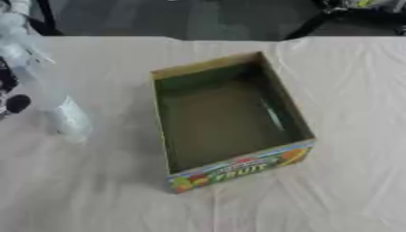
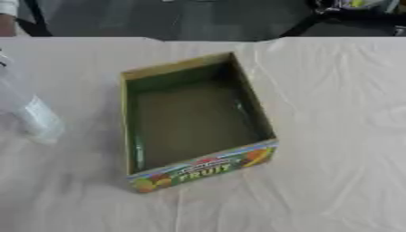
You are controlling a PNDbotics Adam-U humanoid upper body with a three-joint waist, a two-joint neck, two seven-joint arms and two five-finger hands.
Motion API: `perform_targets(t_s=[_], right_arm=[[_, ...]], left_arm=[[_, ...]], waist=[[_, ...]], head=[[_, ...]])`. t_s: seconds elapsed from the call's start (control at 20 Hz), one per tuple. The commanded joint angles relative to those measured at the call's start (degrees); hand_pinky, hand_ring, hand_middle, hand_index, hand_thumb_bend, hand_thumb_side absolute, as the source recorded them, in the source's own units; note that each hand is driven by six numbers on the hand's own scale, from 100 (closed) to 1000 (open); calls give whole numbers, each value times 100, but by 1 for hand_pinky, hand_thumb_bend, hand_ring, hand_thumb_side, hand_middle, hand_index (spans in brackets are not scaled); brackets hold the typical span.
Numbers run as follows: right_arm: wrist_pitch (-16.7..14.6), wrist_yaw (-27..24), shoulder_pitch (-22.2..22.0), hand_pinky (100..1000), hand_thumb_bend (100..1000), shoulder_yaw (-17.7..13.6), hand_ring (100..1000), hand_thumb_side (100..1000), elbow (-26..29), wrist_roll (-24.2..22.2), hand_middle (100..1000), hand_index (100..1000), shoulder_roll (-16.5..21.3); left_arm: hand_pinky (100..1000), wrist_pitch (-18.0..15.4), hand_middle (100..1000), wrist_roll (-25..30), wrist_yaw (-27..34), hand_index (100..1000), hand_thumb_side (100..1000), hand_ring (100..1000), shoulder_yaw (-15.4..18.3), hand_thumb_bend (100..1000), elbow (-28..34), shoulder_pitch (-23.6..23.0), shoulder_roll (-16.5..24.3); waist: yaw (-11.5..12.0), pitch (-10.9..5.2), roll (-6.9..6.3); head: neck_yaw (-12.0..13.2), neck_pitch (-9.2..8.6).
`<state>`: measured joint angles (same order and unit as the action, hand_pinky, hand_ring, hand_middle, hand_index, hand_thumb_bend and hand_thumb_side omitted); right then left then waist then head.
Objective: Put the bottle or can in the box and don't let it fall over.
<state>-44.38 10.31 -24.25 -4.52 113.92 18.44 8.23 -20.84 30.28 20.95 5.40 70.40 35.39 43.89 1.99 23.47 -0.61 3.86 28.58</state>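
A clear plastic bottle shows blurred at the far left, leaning with its top toward the upper left corner and its base low near the cloth. My left hand is at the left edge, mostly out of frame, with dark fingers open beside the bottle's upper part. The open cardboard box with a green inside and "FRUIT" printed on its near wall stands in the middle of the table with nothing in it, to the right of the bottle. My right hand shows in neither view.
A creased beige cloth covers the table. The table's far edge runs along the top, with dark floor and black legs beyond. A person's arm shows at the top left corner.
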Motion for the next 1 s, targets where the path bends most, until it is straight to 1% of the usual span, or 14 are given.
perform_targets(t_s=[0.05, 0.6, 1.0], right_arm=[[10, 40, -18, 1000, 100, -1, 1000, 470, 67, -8, 1000, 1000, 6], [92, 90, 32, 1000, 100, 24, 1000, 470, 67, -37, 1000, 1000, -24], [142, 114, 63, 1000, 100, 29, 1000, 470, 67, -38, 1000, 1000, -38]], left_arm=[[1000, 4, 1000, 4, -95, 863, 403, 1000, 7, 552, 5, 100, 141], [1000, 158, 1000, 16, -223, 822, 421, 1000, -32, 561, -91, 245, 93], [1000, 208, 1000, 124, -280, 800, 427, 1000, -71, 566, -96, 328, 35]], waist=[[-5, -71, -12], [-34, -35, -21], [-52, -14, -28]], head=[[31, -47], [83, -91], [108, -81]])
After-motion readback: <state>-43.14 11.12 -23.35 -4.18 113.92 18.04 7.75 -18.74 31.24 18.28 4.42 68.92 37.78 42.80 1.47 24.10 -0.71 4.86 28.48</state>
